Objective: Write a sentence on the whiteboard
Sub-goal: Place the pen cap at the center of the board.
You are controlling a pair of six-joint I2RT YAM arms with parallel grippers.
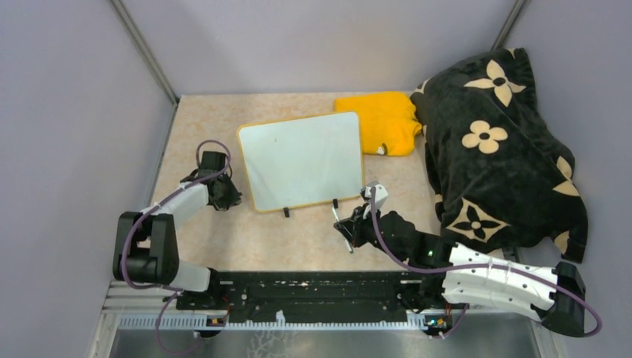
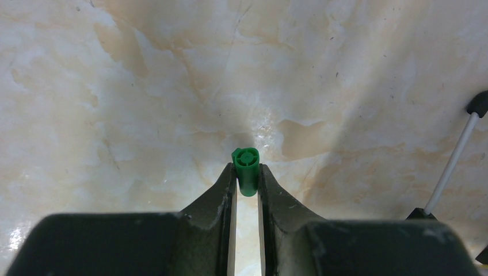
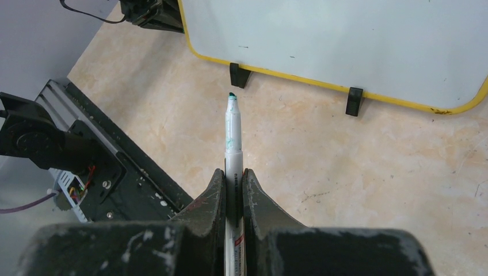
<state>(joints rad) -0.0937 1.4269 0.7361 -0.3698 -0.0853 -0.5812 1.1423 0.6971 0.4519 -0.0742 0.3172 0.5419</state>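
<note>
The whiteboard (image 1: 302, 160) stands propped at a tilt on the marble tabletop, yellow-rimmed, with black clip feet (image 3: 239, 75) along its near edge. Its face (image 3: 345, 40) is bare white and no sentence shows on it. My right gripper (image 1: 356, 225) (image 3: 234, 172) is shut on a white marker (image 3: 233, 135) just in front of the board's near edge. The marker's uncapped green tip (image 3: 231, 96) points toward the board. My left gripper (image 1: 222, 195) (image 2: 247, 173) sits left of the board, low over the table, shut on the green marker cap (image 2: 246, 160).
A folded yellow cloth (image 1: 384, 119) lies at the board's far right corner. A black blanket with cream flowers (image 1: 495, 149) is heaped along the right side. The black base rail (image 1: 320, 287) runs along the near edge. Grey walls enclose the table.
</note>
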